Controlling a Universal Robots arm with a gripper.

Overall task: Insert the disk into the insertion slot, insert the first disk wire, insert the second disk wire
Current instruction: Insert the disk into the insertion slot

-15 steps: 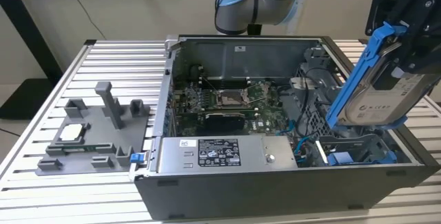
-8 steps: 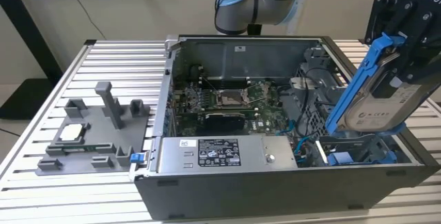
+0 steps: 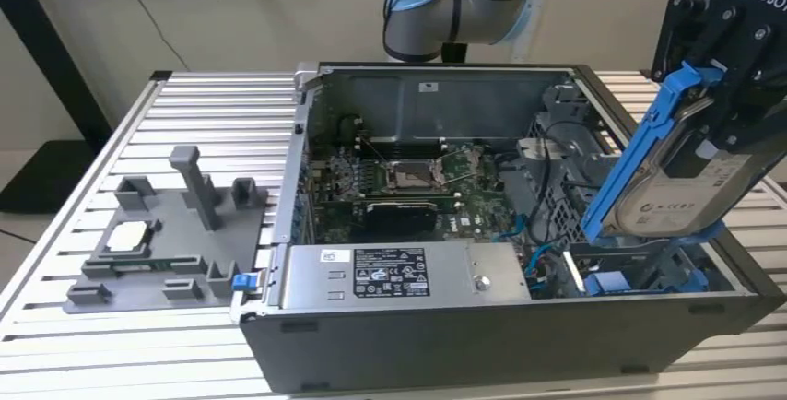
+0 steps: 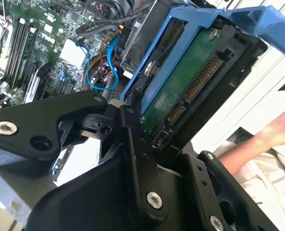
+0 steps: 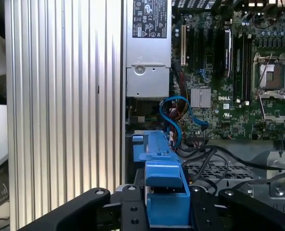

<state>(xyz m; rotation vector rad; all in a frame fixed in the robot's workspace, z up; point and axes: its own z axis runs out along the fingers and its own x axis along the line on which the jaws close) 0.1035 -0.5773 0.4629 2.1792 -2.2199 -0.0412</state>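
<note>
My gripper (image 3: 723,105) is shut on the disk (image 3: 688,188), a silver-grey drive in a bright blue carrier (image 3: 625,165). It holds the disk on edge, tilted, above the case's side at the exterior view's right. Below it lies the insertion slot (image 3: 611,286), a dark bay with blue tabs. The second wrist view shows the disk's green circuit board (image 4: 190,82) and connector between black fingers (image 4: 133,159). The first wrist view shows the blue carrier (image 5: 164,178) between the gripper's black links. Thin blue wires (image 5: 181,113) curl loose inside the case near the bay.
The open computer case (image 3: 492,335) sits on a slatted metal table (image 3: 184,96), with a silver power supply box (image 3: 406,276) and processor socket (image 3: 412,174) inside. A grey fixture tray (image 3: 172,234) stands at the exterior view's left. A person's hand (image 4: 282,127) is nearby.
</note>
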